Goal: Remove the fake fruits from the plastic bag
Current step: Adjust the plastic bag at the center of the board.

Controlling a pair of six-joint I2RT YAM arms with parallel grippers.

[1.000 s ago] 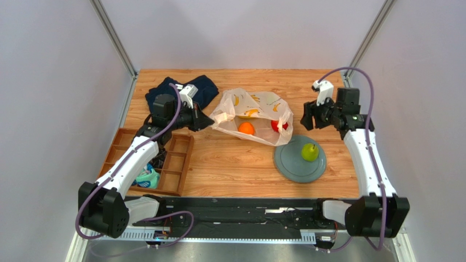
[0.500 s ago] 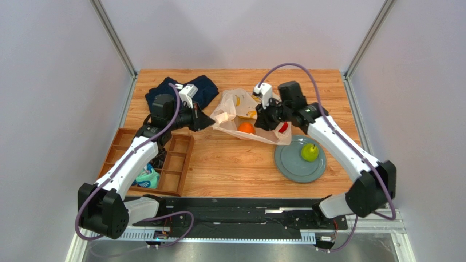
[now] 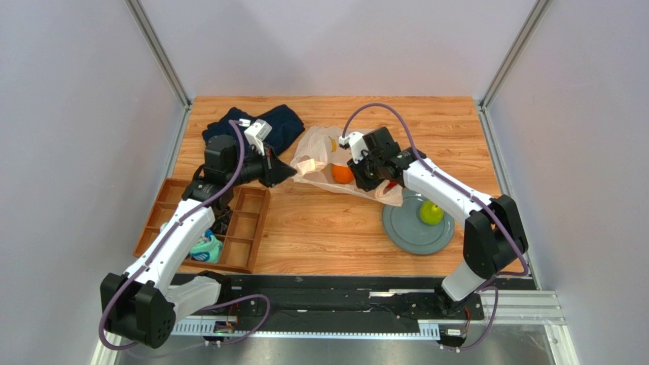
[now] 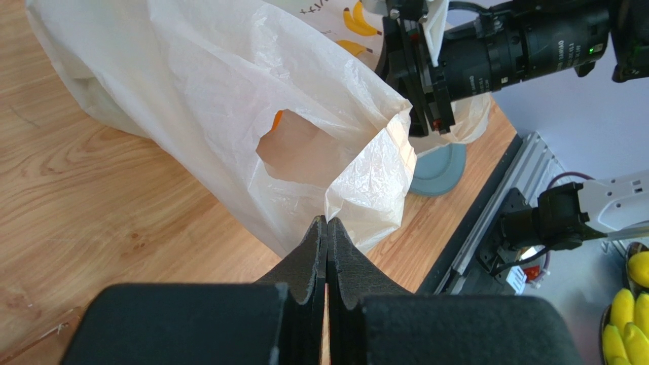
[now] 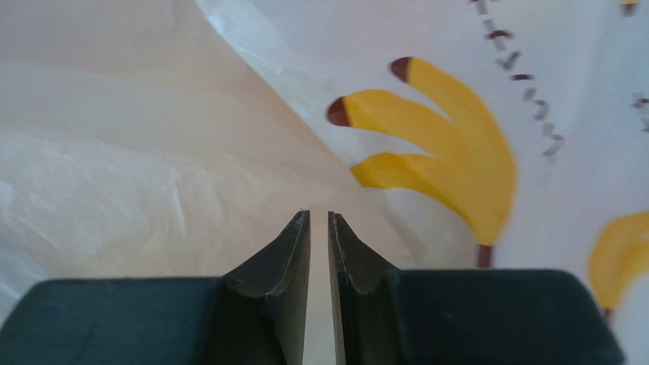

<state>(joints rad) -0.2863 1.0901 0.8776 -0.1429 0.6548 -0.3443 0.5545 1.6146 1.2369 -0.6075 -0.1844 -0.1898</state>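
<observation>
Bag (image 4: 190,91) pinched in left gripper (image 4: 327,222); right gripper (image 5: 319,217) over it.

The bag (image 4: 190,76) is thin, translucent cream plastic, crinkled and faintly shiny, with yellow print. The table (image 3: 327,228) is smooth, pale wood with visible grain. The tray (image 3: 260,228) at near left is darker wood. The plate (image 3: 401,230) looks matt grey, and the green fruit (image 3: 431,214) on it is glossy. At far left, the cloth (image 3: 286,122) is soft navy fabric.
</observation>
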